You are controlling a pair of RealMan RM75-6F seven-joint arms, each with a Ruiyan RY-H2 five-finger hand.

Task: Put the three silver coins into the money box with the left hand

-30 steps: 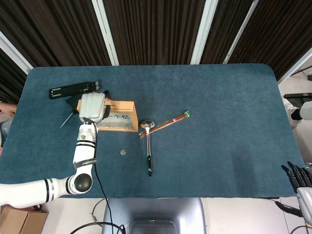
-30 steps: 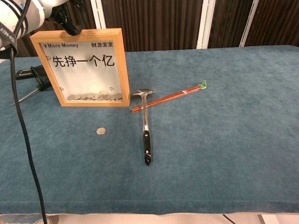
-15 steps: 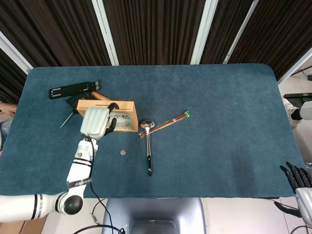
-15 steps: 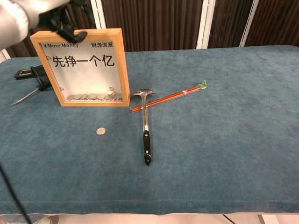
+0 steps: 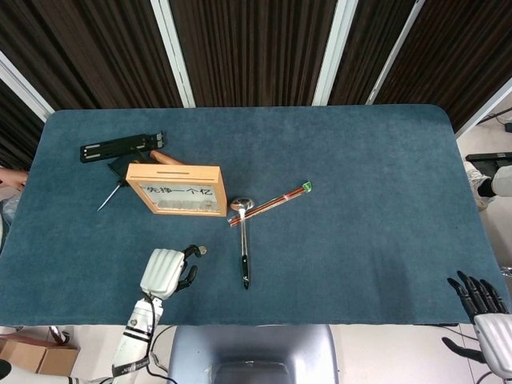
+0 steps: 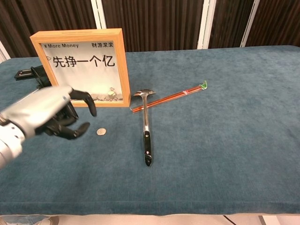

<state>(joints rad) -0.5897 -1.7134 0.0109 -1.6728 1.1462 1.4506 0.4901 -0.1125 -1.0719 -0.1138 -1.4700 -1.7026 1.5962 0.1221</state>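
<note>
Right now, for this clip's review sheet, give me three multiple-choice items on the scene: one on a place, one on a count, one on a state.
1. Where does the loose silver coin lie?
A. on the table in front of the money box
B. on top of the ladle
C. beside the chopsticks' green tip

2. How many coins lie loose on the table?
A. three
B. one
C. none

3. What is the left hand doing?
A. gripping the ladle
B. pressing on the box top
C. hovering beside the coin, fingers curled apart, holding nothing

Answers: 1 A, the coin lies on bare cloth below the frame. 2 B, only one shows. 3 C, nothing shows between its fingers.
</note>
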